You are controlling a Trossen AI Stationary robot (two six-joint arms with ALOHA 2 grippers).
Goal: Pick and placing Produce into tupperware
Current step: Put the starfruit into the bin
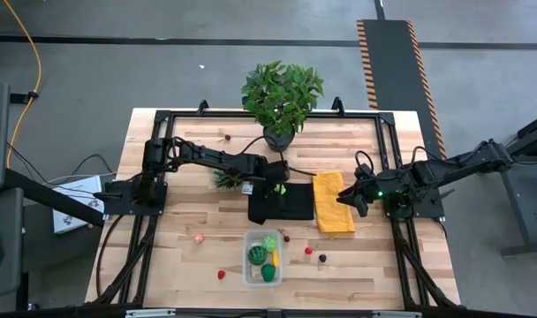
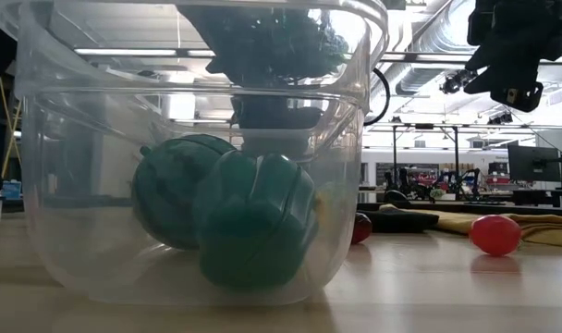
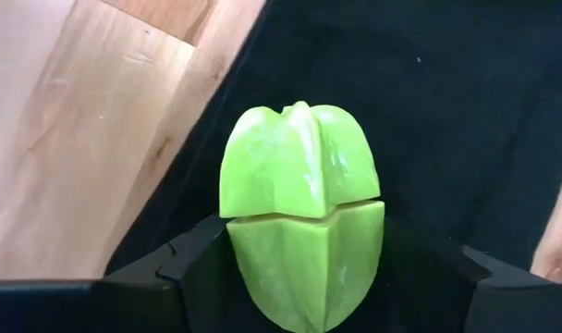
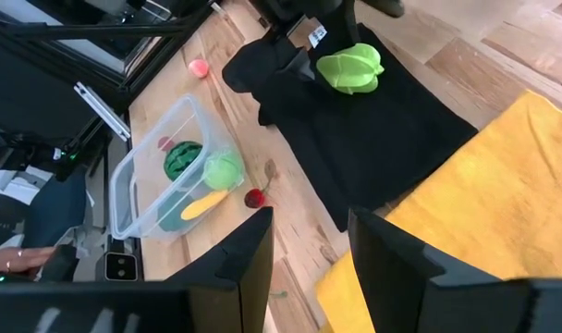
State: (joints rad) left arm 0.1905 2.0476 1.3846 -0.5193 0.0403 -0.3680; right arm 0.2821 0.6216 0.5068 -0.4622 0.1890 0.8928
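Left hand (image 1: 278, 187) is part open around the lime-green starfruit (image 3: 302, 213) on the black cloth (image 1: 291, 208) — carry it level above the tupperware (image 1: 261, 258) before letting go; right hand (image 4: 306, 242) waits, spread.

Both arms are dark, near-black, built of slim jointed links that run from blocky bases bolted to the black frame at the table's sides, and a thin dark cable loops along the left arm near its wrist. The left gripper (image 1: 278, 183) carries a small white label on its housing, and its fingers (image 3: 184, 264) are matte black, angular plastic with flat inner faces. The right gripper (image 4: 309, 250) has two broad, dark, flat-sided fingers, and what seems to be a small green light glows near its wrist.
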